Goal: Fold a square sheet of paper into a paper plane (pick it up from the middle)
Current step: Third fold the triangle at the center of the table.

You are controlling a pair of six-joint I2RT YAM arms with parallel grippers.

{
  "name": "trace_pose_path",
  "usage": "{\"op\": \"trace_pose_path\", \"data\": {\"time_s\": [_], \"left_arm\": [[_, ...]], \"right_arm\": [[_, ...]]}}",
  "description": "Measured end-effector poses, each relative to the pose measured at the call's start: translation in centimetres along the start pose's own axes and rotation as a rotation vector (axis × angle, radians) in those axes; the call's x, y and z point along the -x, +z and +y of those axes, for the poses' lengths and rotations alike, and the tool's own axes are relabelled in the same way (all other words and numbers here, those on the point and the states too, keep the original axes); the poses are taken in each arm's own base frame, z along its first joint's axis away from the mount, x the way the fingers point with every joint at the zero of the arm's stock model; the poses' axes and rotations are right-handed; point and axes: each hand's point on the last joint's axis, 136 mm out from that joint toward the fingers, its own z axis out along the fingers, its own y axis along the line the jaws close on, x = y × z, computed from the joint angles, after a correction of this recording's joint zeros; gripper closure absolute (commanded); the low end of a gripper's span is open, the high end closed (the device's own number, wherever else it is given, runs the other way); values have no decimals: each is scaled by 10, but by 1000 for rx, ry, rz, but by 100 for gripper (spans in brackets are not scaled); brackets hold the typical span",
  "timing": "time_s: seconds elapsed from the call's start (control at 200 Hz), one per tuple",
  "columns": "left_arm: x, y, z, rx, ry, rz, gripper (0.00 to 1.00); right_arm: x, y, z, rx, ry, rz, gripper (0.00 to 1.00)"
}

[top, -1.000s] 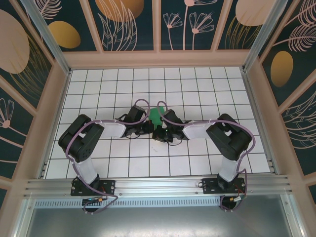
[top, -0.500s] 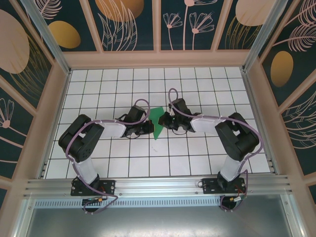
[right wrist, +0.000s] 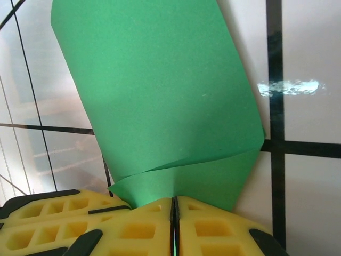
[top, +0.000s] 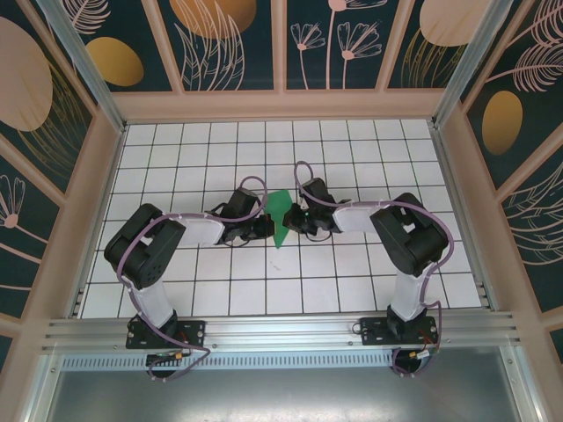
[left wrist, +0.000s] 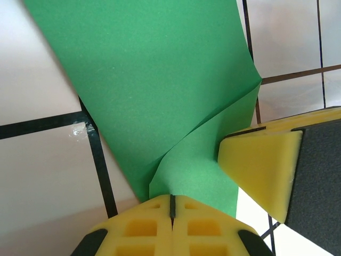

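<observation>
The green sheet of paper [top: 280,217], folded into a narrow shape with its point toward the near edge, lies between both grippers on the tiled table's middle. My left gripper [top: 265,228] is shut on its left side; in the left wrist view the closed jaws [left wrist: 171,200] pinch a curled edge of the paper [left wrist: 154,90], with a yellow finger of the right gripper [left wrist: 261,168] alongside. My right gripper [top: 296,219] is shut on the right side; in the right wrist view its jaws [right wrist: 174,201] press on the paper [right wrist: 160,96] where two layers overlap.
The white tiled table [top: 352,281] is bounded by wooden walls at the back [top: 281,104] and on both sides. An aluminium rail [top: 281,330] with the arm bases runs along the near edge.
The right gripper has moved from over the paper toward the back, and its arm has swung round. The paper's lower point has come into view. The left arm has stayed still.
</observation>
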Motion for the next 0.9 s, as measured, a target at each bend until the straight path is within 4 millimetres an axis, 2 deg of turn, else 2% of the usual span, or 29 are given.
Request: {"op": "trace_pose_path", "data": {"time_s": [0.22, 0.34, 0.46, 0.726, 0.901], "left_arm": [[0, 0, 0, 0, 0, 0, 100], [0, 0, 0, 0, 0, 0, 100], [0, 0, 0, 0, 1, 0, 100], [0, 0, 0, 2, 7, -2, 100], [0, 0, 0, 2, 8, -2, 100]], "right_arm": [[19, -6, 7, -5, -24, -38, 87], [23, -6, 0, -23, -13, -44, 87], [20, 4, -12, -47, -1, -30, 87], [27, 1, -7, -57, -10, -34, 86], [38, -6, 0, -46, -23, -56, 86]]}}
